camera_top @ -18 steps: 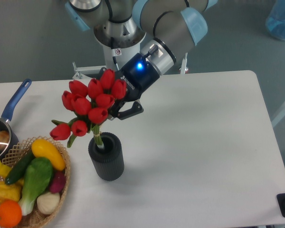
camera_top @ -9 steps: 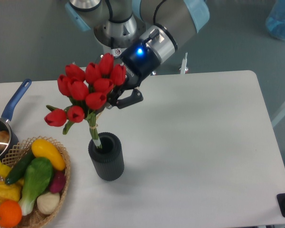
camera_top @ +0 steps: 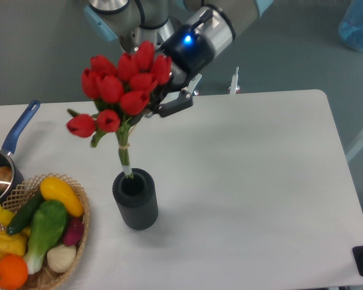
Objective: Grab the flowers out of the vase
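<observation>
The flowers, a bunch of red tulip buds with green stems, hang in the air above the vase. My gripper is shut on the bunch just under the buds, from the right side. The stem ends reach down to about the vase's round mouth; I cannot tell whether the tips are still inside it. The vase is a dark grey ribbed cylinder standing upright on the white table, left of centre.
A wicker basket of vegetables and fruit sits at the front left corner. A blue-handled pot lies at the left edge. A blue object stands beyond the table at the top right.
The gripper has risen with the flowers. The stems have come up almost wholly out of the vase, which has stayed in place.
</observation>
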`<state>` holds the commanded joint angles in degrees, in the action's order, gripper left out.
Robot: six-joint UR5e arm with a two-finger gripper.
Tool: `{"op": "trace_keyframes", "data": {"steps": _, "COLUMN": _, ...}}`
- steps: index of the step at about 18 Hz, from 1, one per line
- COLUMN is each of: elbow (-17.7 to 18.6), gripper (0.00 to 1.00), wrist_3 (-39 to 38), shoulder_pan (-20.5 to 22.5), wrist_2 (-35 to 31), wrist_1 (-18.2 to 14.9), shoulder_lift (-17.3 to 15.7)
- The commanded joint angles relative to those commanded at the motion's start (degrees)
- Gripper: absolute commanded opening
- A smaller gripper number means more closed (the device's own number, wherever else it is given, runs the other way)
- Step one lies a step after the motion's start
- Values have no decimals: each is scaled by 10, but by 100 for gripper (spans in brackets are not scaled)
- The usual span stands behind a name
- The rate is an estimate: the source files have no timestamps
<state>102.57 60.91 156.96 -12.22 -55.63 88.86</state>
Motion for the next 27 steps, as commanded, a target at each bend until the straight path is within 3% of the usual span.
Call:
{"op": "trace_keyframes", "data": {"steps": 7, "elbow": 2, "gripper": 44, "wrist_3": 4, "shoulder_pan": 112, "wrist_2": -11, "wrist_1": 3, "shoulder_lift": 8}}
{"op": "trace_keyframes", "data": {"steps": 11, "elbow": -6, "gripper": 44, "wrist_3": 48, "shoulder_pan": 162, "wrist_2": -12, "wrist_1": 4, "shoulder_lift": 47}}
{"op": "trace_keyframes", "data": {"steps": 14, "elbow": -14, "gripper": 44, "wrist_3": 80, "shoulder_pan": 179, "wrist_2": -18, "wrist_1": 5, "shoulder_lift": 65}}
{"op": "trace_keyframes", "data": {"steps": 19, "elbow": -27, "gripper": 44, "wrist_3": 105, "shoulder_pan": 189, "wrist_2": -125, "wrist_1": 5, "shoulder_lift": 83}}
{"op": "trace_keyframes", "data": {"steps": 27, "elbow": -25, "gripper": 44, "wrist_3": 107, "shoulder_pan": 188, "wrist_2": -138, "wrist_1": 4, "shoulder_lift": 80}}
